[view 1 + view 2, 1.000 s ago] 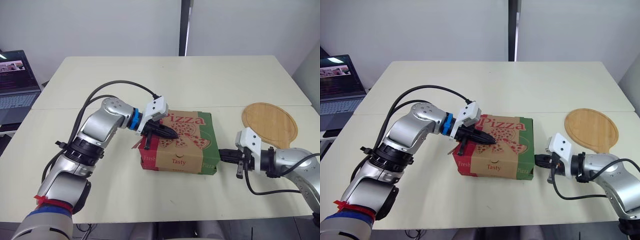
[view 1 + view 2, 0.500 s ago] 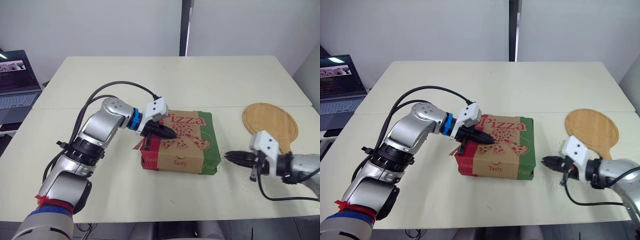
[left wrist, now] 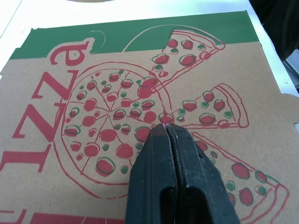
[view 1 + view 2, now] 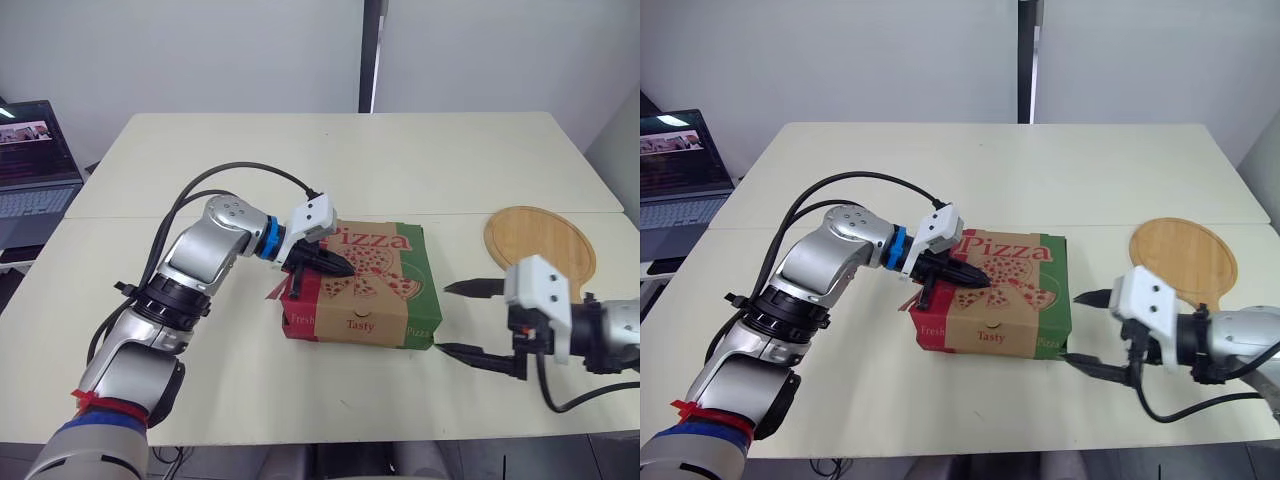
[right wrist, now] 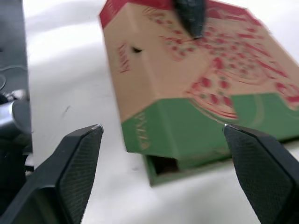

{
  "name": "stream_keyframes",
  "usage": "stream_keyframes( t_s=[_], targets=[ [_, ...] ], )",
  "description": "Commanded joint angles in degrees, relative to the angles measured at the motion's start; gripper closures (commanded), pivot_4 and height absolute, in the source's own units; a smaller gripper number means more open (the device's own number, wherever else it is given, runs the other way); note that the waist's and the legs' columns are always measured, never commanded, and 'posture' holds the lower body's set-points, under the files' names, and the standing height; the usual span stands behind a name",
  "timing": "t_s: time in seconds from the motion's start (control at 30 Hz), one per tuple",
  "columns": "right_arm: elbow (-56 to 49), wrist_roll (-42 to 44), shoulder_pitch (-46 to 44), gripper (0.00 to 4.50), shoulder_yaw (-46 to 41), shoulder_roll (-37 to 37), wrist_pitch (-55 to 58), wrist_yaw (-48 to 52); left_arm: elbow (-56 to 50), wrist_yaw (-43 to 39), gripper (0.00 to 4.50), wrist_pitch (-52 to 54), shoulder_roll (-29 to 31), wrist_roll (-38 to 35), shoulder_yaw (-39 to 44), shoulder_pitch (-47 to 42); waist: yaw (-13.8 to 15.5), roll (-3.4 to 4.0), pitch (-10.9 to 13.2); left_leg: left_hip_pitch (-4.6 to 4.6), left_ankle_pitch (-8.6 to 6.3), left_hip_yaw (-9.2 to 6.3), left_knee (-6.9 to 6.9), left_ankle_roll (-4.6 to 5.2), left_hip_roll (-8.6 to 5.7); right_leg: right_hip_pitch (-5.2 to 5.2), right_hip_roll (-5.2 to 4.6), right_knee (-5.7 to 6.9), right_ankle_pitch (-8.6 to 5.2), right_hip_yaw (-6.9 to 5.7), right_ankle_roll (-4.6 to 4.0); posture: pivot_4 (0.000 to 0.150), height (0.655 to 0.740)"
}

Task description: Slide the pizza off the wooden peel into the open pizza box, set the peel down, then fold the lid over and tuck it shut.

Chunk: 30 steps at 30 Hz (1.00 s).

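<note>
Pale table (image 4: 400, 160) carries the pizza box (image 4: 370, 300) near the middle of its front edge, lid (image 3: 140, 93) folded down, and the wooden peel (image 4: 540, 245) flat by the right edge. The left gripper (image 4: 340, 267), fingers pressed together, rests on the lid. The right gripper (image 4: 445, 318) hangs spread wide just beside the box, empty.

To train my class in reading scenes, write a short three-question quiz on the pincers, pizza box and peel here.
1. True or false: the left pincer is shut, tips over the pizza box lid.
2. The right pincer is: A) open beside the box, B) shut on the lid, C) holding the box.
3. Fill in: the wooden peel lies on the ____.
Key: 1 true; 2 A; 3 table.
</note>
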Motion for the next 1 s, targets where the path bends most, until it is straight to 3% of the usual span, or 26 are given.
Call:
stream_keyframes(
  t_s=[0.03,0.3,0.47,1.0],
  targets=[
    [0.7,-7.2,-2.5,0.04,5.8,1.6,-4.4,-3.5,-0.6,-0.3,4.50,-0.4,-0.2,-0.3,1.3,-1.2,0.0,0.00,0.0,0.00,0.00,0.00,0.01,0.00,0.00,0.00,0.00,0.00,0.00,0.01,0.00,0.150,0.7400],
    [5.4,-15.6,-6.9,0.04,11.9,4.9,-9.9,-5.7,-0.8,-0.7,4.50,-0.3,0.0,-0.7,1.6,-1.5,0.0,0.00,0.0,-0.01,0.00,-0.01,0.01,-0.01,0.00,-0.02,0.00,0.00,0.00,0.01,0.00,0.150,0.7400],
    [6.2,-16.4,-8.0,0.04,12.1,6.6,-10.5,-5.9,-0.7,-1.4,4.50,-0.6,0.2,-0.7,1.6,-1.9,0.0,0.00,0.0,-0.01,0.00,-0.01,0.01,-0.01,0.00,-0.02,0.00,0.01,0.00,0.00,0.00,0.150,0.7400],
    [5.9,-22.6,-5.1,0.04,14.8,7.8,-10.7,-7.7,-2.3,-2.2,4.50,-4.6,1.7,3.8,-0.7,1.7,0.0,0.01,0.0,0.00,0.00,-0.01,0.01,0.00,0.00,-0.02,0.00,0.03,0.00,0.01,0.00,0.150,0.7400]
  ],
)
